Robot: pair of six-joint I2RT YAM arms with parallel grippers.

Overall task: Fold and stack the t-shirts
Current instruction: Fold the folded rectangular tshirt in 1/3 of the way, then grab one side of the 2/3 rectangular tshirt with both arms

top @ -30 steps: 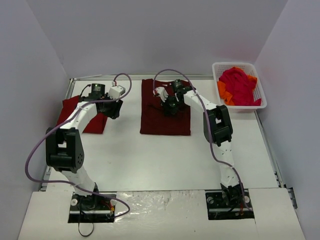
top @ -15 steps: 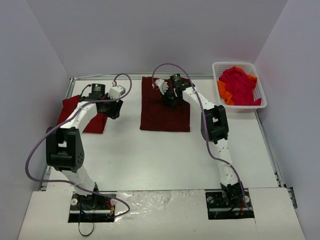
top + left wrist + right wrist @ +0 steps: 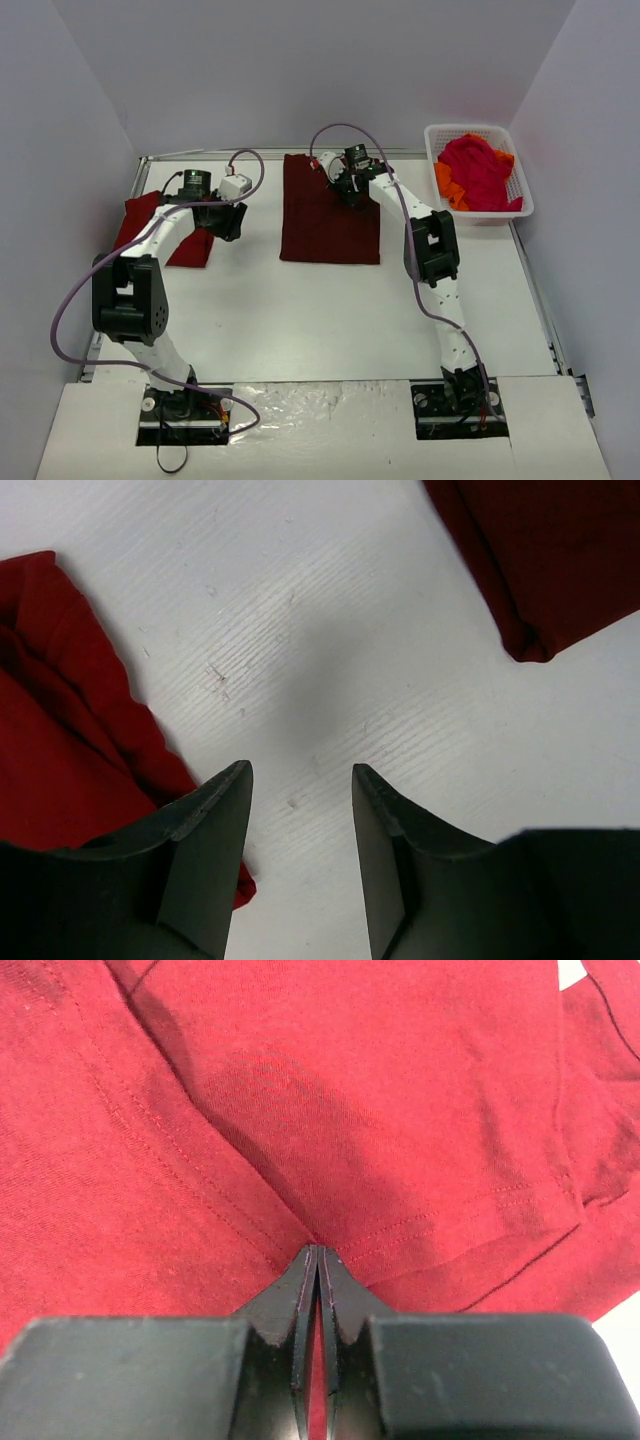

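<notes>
**Right claw pinching maroon shirt, left claw spread over table**

Right arm stretched long toward top centre of the overhead view. The right gripper (image 3: 316, 1250) is angled down on the dark maroon t-shirt (image 3: 330, 225), jaws pressed together on a ridge of cloth beside a double-stitched hem. That shirt is a flat folded rectangle of fine knit.

Left arm bent, left gripper (image 3: 300, 770) spread, hovering over the smooth white table (image 3: 330, 660) beside the rumpled red t-shirt (image 3: 60, 760).

Crimson and orange shirts (image 3: 478, 175) are heaped in a white lattice basket (image 3: 470, 130), upper right.
</notes>
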